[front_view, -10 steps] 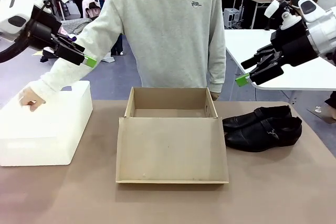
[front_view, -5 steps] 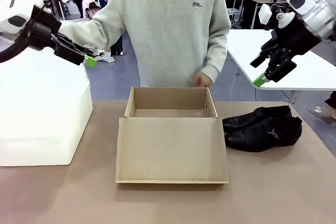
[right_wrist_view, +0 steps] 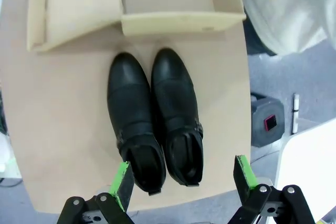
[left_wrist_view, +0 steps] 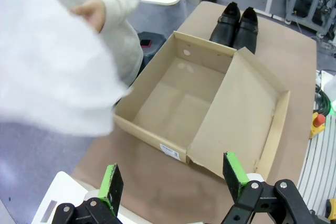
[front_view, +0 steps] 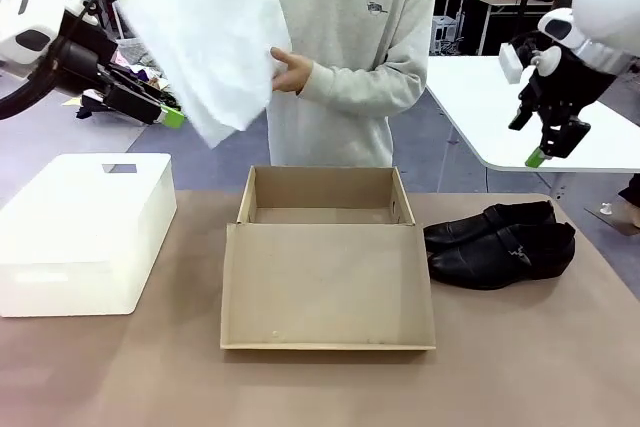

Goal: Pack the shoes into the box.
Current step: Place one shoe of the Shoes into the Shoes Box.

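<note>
Left gripper [left_wrist_view: 172, 178], jaws spread wide, green pads [left_wrist_view: 111, 182] well apart and nothing between them. It hangs high at the left side of the table [front_view: 520, 377], aimed down across the middle. Over on the other side, the right gripper [right_wrist_view: 182, 178], jaws just as wide, nothing pinched, up in the air above the right end.

Straight below that right gripper: the shoes [right_wrist_view: 155, 124]. Black, glossy, sitting side by side and touching, flat on the table just beside the box [front_view: 320, 187], on its right. Toes point at the box wall, heels away from it. They are outside the box, both of them.

The box sits mid-table, open, its flap lid [front_view: 325, 287] folded out flat toward the robot's side. From the left wrist view the inside is bare brown cardboard.

Across the table, a person in a grey sweatshirt is holding up a big white sheet [front_view: 205, 32], one hand [front_view: 292, 72] at its edge. The sheet hangs in the air above the far left corner of the box, close in front of the left gripper.

On the left end of the table, a white rounded container [front_view: 85, 232] stands near the box, not touching it.
</note>
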`<state>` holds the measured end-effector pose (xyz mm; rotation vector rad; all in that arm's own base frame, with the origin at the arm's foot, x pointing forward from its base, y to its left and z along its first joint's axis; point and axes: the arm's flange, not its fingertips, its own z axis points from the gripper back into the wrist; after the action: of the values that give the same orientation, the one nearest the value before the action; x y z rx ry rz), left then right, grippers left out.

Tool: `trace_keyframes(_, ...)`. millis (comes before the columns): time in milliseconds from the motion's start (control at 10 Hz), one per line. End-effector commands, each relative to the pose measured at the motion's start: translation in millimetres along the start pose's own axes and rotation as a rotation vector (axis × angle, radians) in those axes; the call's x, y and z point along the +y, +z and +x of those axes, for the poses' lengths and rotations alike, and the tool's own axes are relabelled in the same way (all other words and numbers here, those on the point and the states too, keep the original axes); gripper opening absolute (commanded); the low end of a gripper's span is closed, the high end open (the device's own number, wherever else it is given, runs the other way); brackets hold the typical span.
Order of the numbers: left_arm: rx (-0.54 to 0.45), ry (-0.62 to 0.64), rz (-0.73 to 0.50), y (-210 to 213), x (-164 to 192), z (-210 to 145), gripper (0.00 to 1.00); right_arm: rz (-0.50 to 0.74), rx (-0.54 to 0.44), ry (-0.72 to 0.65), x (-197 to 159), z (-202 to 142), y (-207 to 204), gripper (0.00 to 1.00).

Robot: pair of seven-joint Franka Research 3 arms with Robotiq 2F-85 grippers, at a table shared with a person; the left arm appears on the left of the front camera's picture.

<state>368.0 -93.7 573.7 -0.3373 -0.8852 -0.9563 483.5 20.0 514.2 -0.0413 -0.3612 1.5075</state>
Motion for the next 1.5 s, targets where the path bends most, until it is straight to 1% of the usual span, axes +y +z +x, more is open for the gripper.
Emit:
trace_keyframes(0, -0.007, -0.006, -0.009, 0, 2, -2, 1.0, 0.02, 0.054, 0.024, -21, -12, -15, 1.0)
trace_keyframes(300, -0.007, -0.006, -0.009, 0, 2, -2, 1.0, 0.059, 0.058, 0.007, -33, -34, -44, 1.0)
trace_keyframes(400, -0.007, -0.006, -0.009, 0, 2, -2, 1.0, 0.05, 0.046, -0.023, -33, -35, -48, 1.0)
trace_keyframes(500, -0.007, -0.006, -0.009, 0, 2, -2, 1.0, 0.069, 0.061, -0.02, -24, -33, -46, 1.0)
trace_keyframes(1100, -0.007, -0.006, -0.009, 0, 2, -2, 1.0, 0.069, 0.061, -0.02, -24, -33, -46, 1.0)
trace_keyframes(1400, -0.007, -0.006, -0.009, 0, 2, -2, 1.0, 0.059, 0.082, 0.018, -35, -35, -60, 1.0)
